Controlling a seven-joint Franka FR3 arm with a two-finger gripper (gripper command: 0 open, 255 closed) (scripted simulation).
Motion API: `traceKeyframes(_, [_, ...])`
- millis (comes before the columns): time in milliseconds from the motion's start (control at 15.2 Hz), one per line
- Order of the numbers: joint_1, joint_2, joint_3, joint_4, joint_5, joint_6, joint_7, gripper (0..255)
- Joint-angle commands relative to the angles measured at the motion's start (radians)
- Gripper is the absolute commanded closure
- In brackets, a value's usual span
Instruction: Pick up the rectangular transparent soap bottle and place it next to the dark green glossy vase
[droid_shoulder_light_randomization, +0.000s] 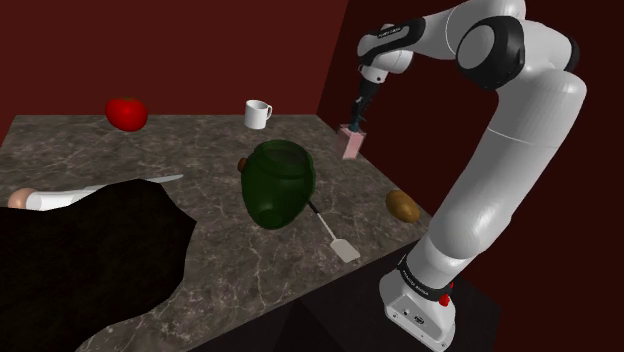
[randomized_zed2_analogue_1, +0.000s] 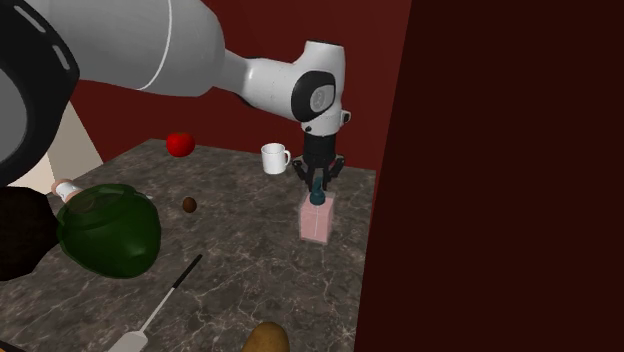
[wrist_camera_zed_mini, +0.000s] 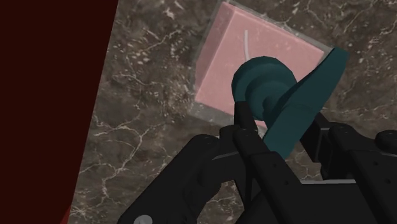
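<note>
The soap bottle (droid_shoulder_light_randomization: 353, 144) (randomized_zed2_analogue_1: 317, 222) (wrist_camera_zed_mini: 254, 57) is a clear rectangular block filled with pink liquid, topped by a teal pump (wrist_camera_zed_mini: 267, 86). It is at the table's far corner, close to the dark red wall. My gripper (droid_shoulder_light_randomization: 359, 118) (randomized_zed2_analogue_1: 317, 184) (wrist_camera_zed_mini: 273, 121) comes down from above and its black fingers (wrist_camera_zed_mini: 245, 124) are shut on the pump's neck. The dark green glossy vase (droid_shoulder_light_randomization: 278, 182) (randomized_zed2_analogue_1: 108, 232) stands mid-table, well apart from the bottle, toward the shoulder view's left.
A white mug (droid_shoulder_light_randomization: 258, 114) (randomized_zed2_analogue_1: 274, 158) stands near the back edge and a red round fruit (droid_shoulder_light_randomization: 127, 113) (randomized_zed2_analogue_1: 180, 144) farther along it. A spatula (droid_shoulder_light_randomization: 330, 232) (randomized_zed2_analogue_1: 160, 308) and a potato (droid_shoulder_light_randomization: 403, 205) (randomized_zed2_analogue_1: 268, 338) lie near the front. A black area (droid_shoulder_light_randomization: 80, 260) covers the shoulder view's lower left.
</note>
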Motion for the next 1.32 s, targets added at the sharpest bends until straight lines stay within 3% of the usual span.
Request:
traceKeyframes(0, [0.001, -0.010, -0.001, 0.018, -0.006, -0.027, 0.005, 255])
traceKeyframes(1254, [-0.001, -0.040, -0.006, 0.238, -0.026, -0.274, 0.026, 255])
